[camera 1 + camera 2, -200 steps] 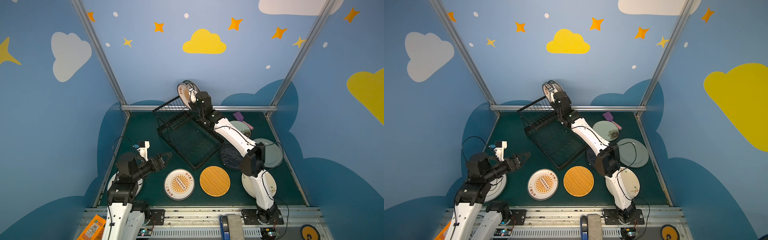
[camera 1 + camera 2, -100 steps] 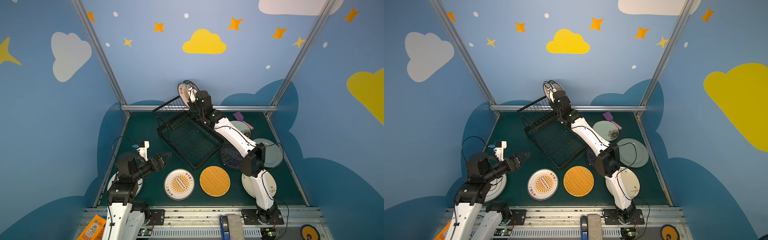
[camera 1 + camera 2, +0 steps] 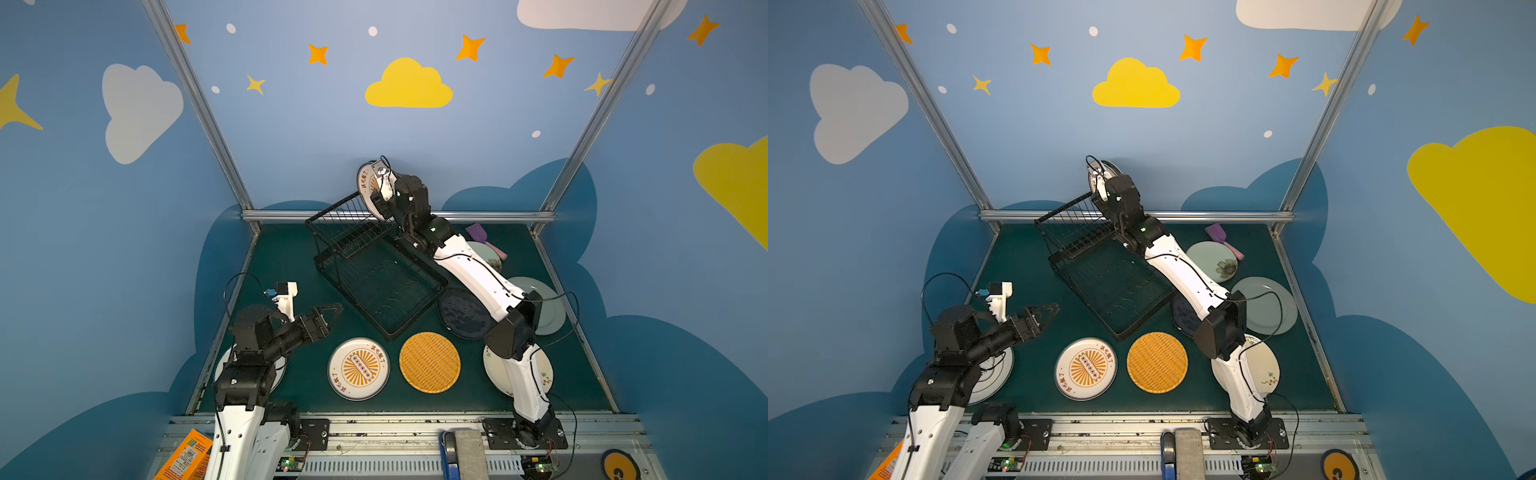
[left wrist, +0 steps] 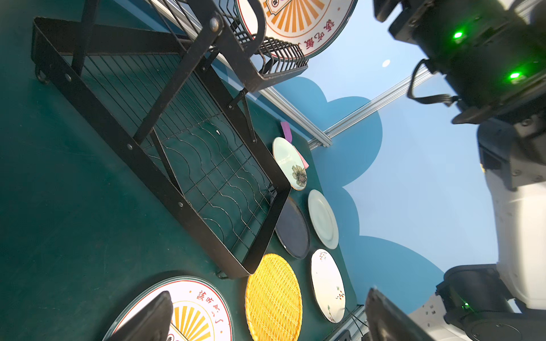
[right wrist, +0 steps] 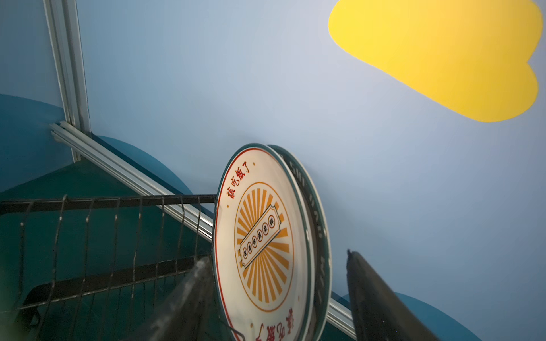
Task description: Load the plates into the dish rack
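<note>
Orange-sunburst plate (image 5: 260, 236) on edge in dish rack (image 3: 376, 274) upper slots, leaning on second plate (image 5: 320, 236) behind for support. Right gripper (image 5: 277, 257) straddling it, jaws apart, gripping nothing. Left gripper (image 3: 334, 312) wide open, empty, over table (image 3: 291, 257).

Nine round plates in all. Two stand upright in the single black wire dish rack (image 3: 382, 278), upper centre: a white orange-sunburst plate (image 5: 260, 236) and a dark-rimmed lettered plate (image 5: 322, 236). Seven lie flat — a second white sunburst plate (image 3: 358, 368), one orange woven-pattern plate (image 3: 429, 362), one dark navy plate (image 3: 459, 316), one plain pale green plate (image 3: 552, 308), one pale green flowered plate (image 3: 1210, 259), one cream sprigged plate (image 3: 1268, 362) and one white ringed plate (image 3: 1000, 368) at lower left. One purple-and-pink spatula (image 3: 1220, 236).
</note>
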